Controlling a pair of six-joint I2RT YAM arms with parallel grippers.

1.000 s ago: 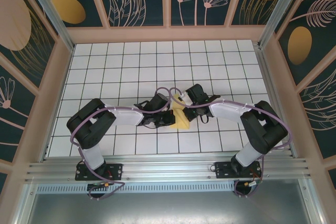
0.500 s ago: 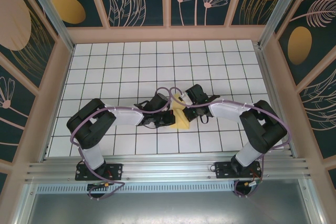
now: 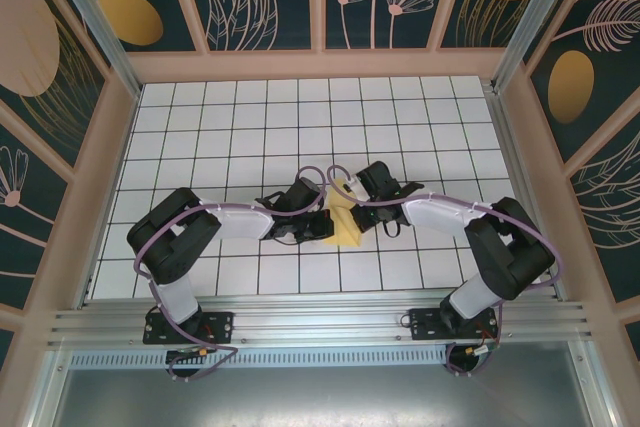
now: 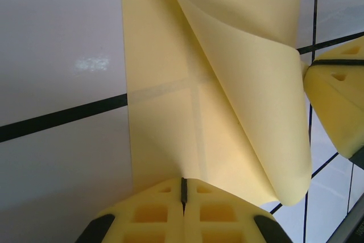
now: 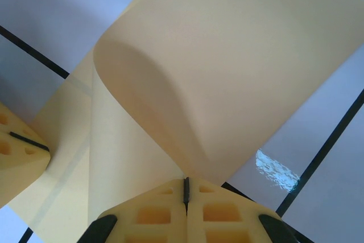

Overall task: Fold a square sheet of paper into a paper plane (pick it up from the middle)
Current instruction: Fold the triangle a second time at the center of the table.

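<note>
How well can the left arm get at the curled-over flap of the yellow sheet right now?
Probably yes, but not freely: the flap curls just ahead of the left arm, nothing between. Its jaws are shut on an edge of the sheet, and the right arm's jaws pinch the flap.

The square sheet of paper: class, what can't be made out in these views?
- Top external: both wrists cover parts of the square sheet of paper at its sides, hiding some of its outline.
- Left wrist: the curled flap covers the sheet beneath; whether the shut left gripper pinches or only presses its edge is unclear.
- Right wrist: the same flap, pinched in the right gripper, runs off the top edge.
</note>
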